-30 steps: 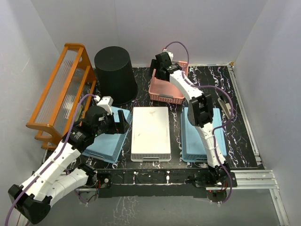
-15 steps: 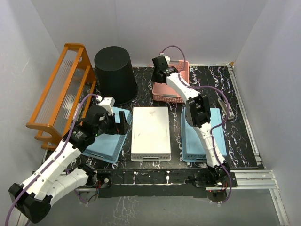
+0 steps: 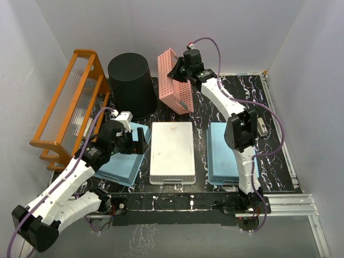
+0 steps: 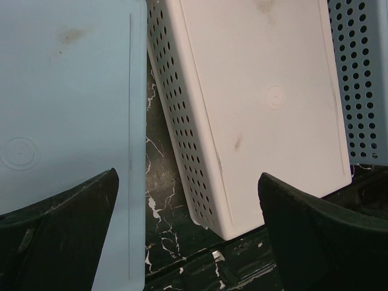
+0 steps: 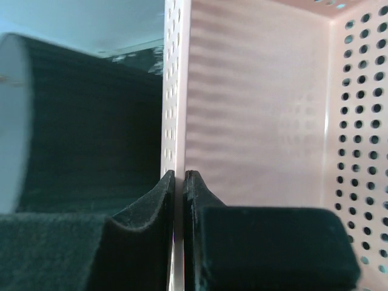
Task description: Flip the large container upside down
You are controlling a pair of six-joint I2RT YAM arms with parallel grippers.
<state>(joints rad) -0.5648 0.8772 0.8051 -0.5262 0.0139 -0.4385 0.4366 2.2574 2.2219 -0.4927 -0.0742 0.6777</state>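
Two arms work over a black marbled desk [image 3: 274, 150]. The right hand [image 5: 179, 182] is pinched shut on the thin perforated wall of a pink basket [image 3: 174, 80], one finger on each side, and holds it tipped up on edge just beside the black bin [image 3: 131, 83]. The bin stands at the back left of the desk next to an orange rack [image 3: 70, 107], with its closed narrower end up and its wider end down. The left hand [image 4: 188, 182] is spread wide and holds nothing, hanging over the gap between a blue basket [image 4: 66, 109] and a white basket [image 3: 172, 150], both lying bottom up.
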